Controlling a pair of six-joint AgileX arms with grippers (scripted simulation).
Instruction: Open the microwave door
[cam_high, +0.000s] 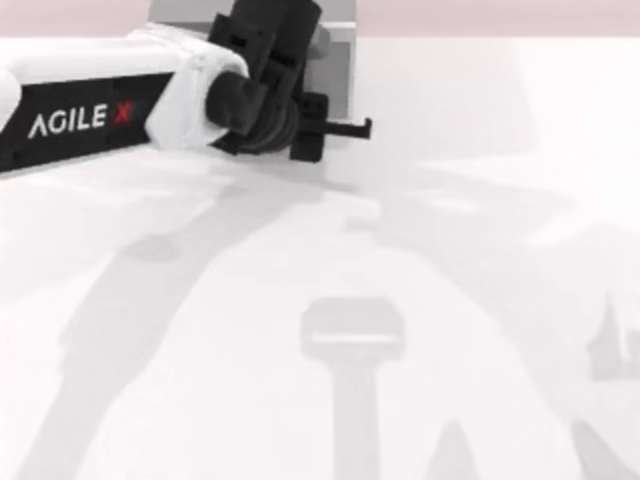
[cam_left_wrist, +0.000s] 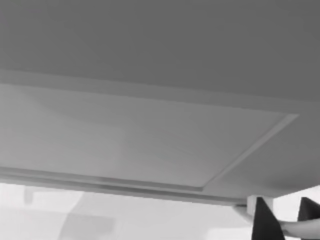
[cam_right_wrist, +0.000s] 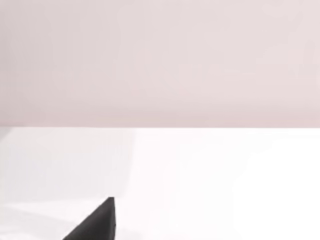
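Microwave (cam_high: 335, 60) was seen at the far edge of the table (cam_high: 470, 300), centre-left in the top view, mostly hidden under the left arm. Left gripper (cam_high: 345, 128) was held at the unit's front, w/ one dark finger (cam_high: 352, 130) projecting toward the table's right. In the left wrist view the microwave door (cam_left_wrist: 150, 140) filled the frame, its lighter window panel set in a grey border, and a pale bar handle (cam_left_wrist: 295, 227) was seen at one edge, lying between two dark fingertips (cam_left_wrist: 263, 222). Gripper was judged to be closed around the handle, or very nearly; firm contact could not be confirmed. Door appeared approx. flush or only slightly ajar; no dark cavity was visible, so the swing was judged as mostly still to be done. Grasp stage was taken as reached; the pull outward remained. Right arm was not seen in the top view; only a dark tip (cam_right_wrist: 97, 222) was shown by its wrist cam, facing bare table and wall, so its finger state could not be told.
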